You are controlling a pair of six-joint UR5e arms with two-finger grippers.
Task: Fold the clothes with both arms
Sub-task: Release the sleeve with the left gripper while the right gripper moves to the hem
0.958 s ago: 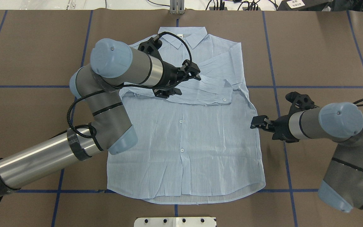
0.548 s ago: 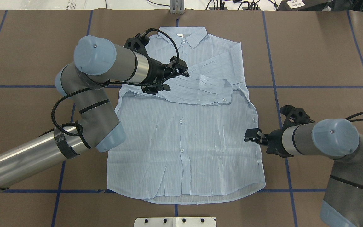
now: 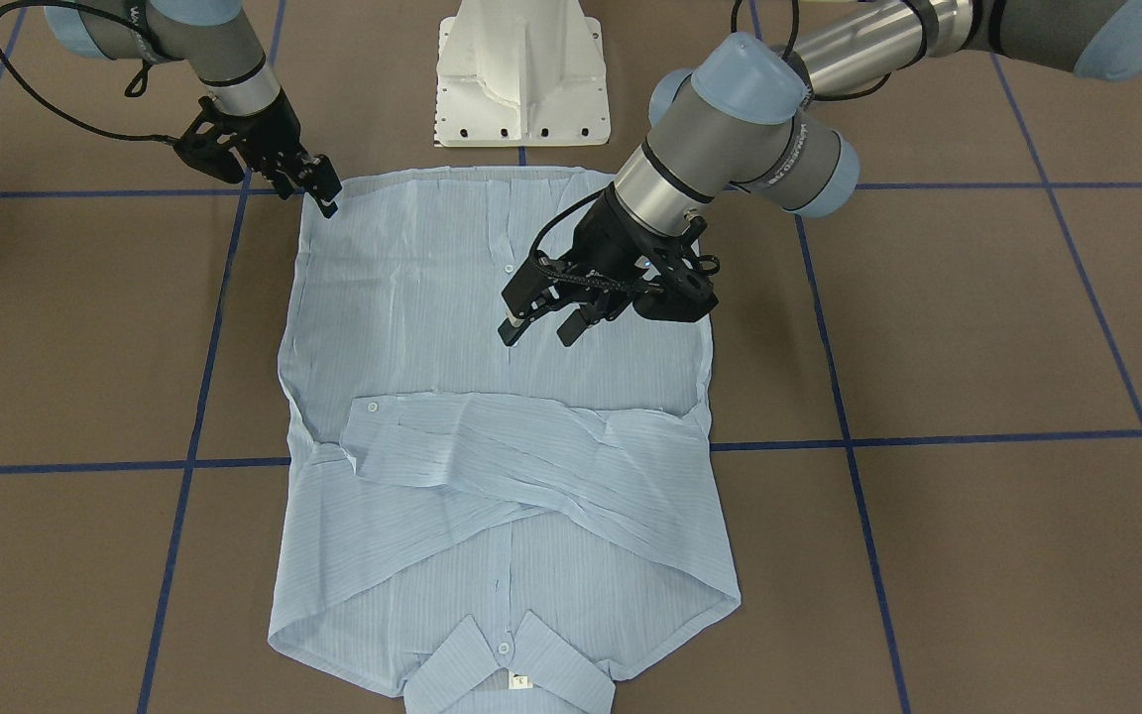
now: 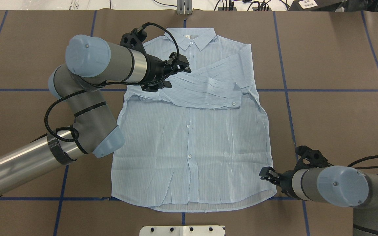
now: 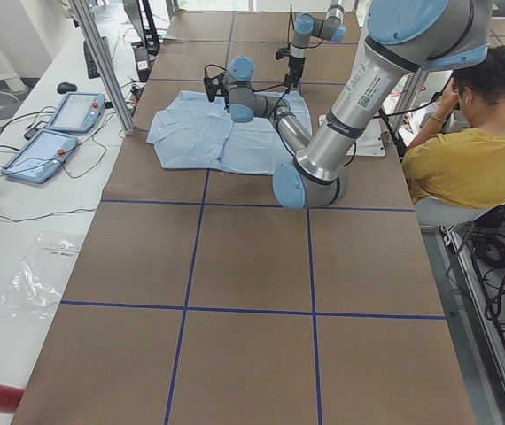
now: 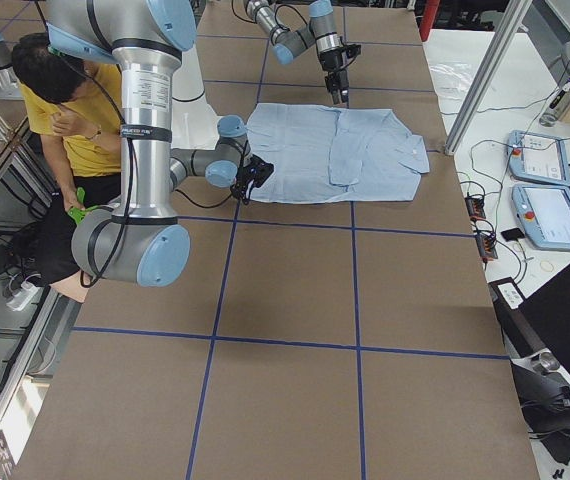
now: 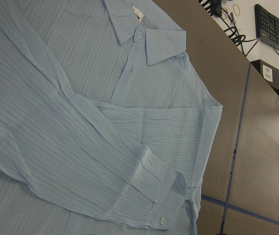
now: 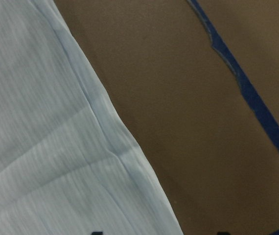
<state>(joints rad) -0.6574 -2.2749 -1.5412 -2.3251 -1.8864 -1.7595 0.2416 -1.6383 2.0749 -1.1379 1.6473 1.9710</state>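
— Beyond the pedestal base [image 3: 521, 89], how does the shirt [image 4: 192, 137] lie?

— Flat on the table [image 4: 340, 65], hem toward the base, collar [image 4: 190, 37] farthest from it, both sleeves [image 4: 208, 91] folded across the chest. Treat the sleeve fold as done.

— Left gripper [image 3: 538, 334] status?

— Jaws wide apart, empty. It hovers above the shirt, farther from the base than the hem, probably raised so you do not disturb the sleeves.

— Right gripper [image 4: 263, 173]?

— Jaws parted, holding nothing, low at the hem corner [image 4: 271, 191] close to the base. Expect a pinch there; you need that corner to carry the hem toward the collar.
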